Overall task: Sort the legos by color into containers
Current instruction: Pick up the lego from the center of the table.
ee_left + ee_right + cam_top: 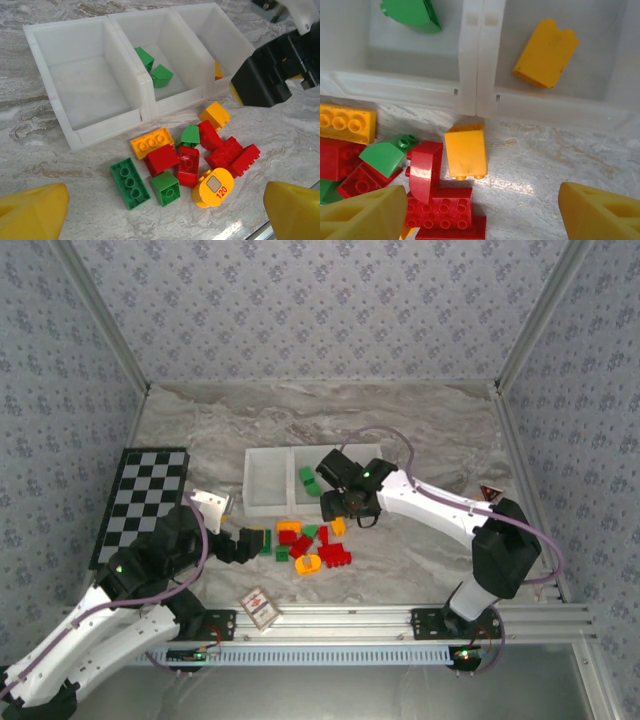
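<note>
left claw [162,215]: spread wide, gripping nothing, hovering near the bricks [190,160]
right claw [482,215]: spread, gripping nothing, hanging by the tray [107,132] front wall
bricks: lying heaped on the table [55,170], just before the tray
tray: two green bricks [161,75] sitting in middle bin, orange brick [546,52] in right bin

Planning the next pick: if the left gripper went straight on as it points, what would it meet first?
Likely the small green brick, centred ahead of the open left gripper; depth unclear.

Checkerboard [143,502] at left, patterned card [260,607] near front edge
</note>
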Controlling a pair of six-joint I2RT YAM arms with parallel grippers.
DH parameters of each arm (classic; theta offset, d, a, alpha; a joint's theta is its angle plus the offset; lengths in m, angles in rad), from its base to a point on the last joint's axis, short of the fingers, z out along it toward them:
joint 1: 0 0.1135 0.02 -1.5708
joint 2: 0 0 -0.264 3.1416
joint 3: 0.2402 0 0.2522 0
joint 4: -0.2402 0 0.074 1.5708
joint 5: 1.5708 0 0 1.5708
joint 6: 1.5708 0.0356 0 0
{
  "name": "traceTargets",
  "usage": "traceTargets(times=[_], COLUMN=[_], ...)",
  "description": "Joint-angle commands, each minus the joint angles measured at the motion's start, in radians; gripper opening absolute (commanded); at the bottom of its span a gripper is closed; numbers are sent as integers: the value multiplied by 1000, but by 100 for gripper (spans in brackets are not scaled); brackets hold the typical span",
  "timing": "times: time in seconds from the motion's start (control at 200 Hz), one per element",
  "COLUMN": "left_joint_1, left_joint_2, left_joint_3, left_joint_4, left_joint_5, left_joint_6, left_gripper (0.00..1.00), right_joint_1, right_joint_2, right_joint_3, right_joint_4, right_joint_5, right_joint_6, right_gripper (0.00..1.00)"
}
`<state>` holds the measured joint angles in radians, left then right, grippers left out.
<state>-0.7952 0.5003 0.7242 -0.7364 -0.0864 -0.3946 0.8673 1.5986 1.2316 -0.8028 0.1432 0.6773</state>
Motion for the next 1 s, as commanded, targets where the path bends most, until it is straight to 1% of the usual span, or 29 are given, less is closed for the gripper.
traceTargets(times=[0.0, 0.055, 0.095, 0.195, 0.37, 0.535, 0.665, 0.7, 0.995], left_joint_1=[-10, -10, -9, -9, -10, -9, -10, -10, -9], left_joint_2=[1, 1, 1, 1, 0, -1, -3, -2, -2], left_joint_3=[-2, -2, -2, -2, -2, -1, -2, -2, -2], left_joint_4=[17, 17, 18, 18, 19, 18, 18, 18, 17], left_joint_5=[7, 8, 8, 9, 9, 10, 10, 9, 8], left_joint_6=[-4, -4, -3, -3, -3, -3, -3, -3, -3], left_gripper=[100, 100, 100, 100, 100, 100, 100, 100, 100], right_joint_1=[11, 12, 12, 9, 6, -6, -16, -17, -17], right_joint_2=[10, 17, 23, 52, 101, 139, 168, 176, 236], right_joint_3=[-30, -30, -68, -70, -67, -48, -47, -11, 33], right_joint_4=[47, 60, 69, 80, 99, 102, 105, 105, 108], right_joint_5=[31, 35, 29, 22, -8, -28, -55, -59, -73], right_joint_6=[88, 104, 112, 109, 84, 59, 35, 30, 1], right_gripper=[82, 82, 82, 81, 74, 73, 70, 68, 63])
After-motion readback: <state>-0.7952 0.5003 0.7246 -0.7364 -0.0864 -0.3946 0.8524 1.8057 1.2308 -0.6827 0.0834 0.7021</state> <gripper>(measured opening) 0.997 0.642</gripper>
